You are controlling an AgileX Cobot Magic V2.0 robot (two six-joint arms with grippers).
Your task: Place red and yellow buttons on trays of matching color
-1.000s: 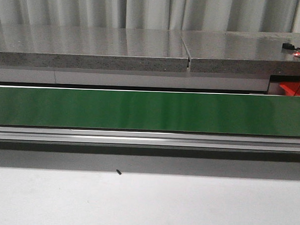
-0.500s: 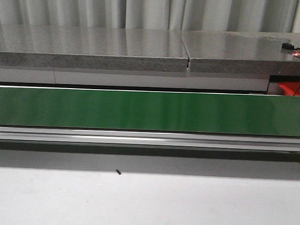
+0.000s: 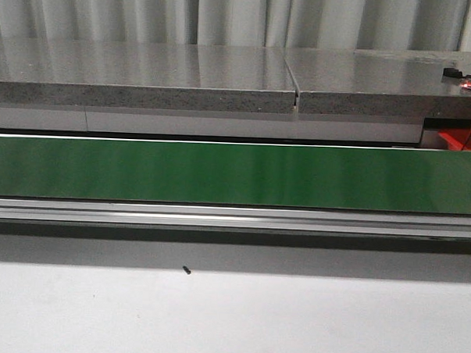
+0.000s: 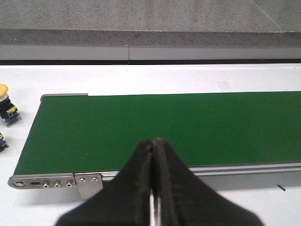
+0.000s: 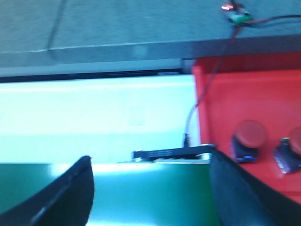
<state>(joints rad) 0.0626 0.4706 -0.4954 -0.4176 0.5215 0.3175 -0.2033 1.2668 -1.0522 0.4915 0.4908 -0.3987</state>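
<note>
On the red tray (image 5: 263, 108) two red buttons (image 5: 250, 134) sit; belt (image 3: 236, 173) bare; left jaws together, right jaws apart, both empty

Black, tapered, matte fingers (image 4: 141, 188)

I see a green conveyor belt (image 3: 235, 174) running across the white table (image 3: 229, 317), with an aluminium rail (image 3: 234, 217) along its near edge. Behind it sits a grey stone counter (image 3: 146, 75) under pale curtains (image 3: 227, 16). A small dark speck (image 3: 186, 270) lies on the table
</note>
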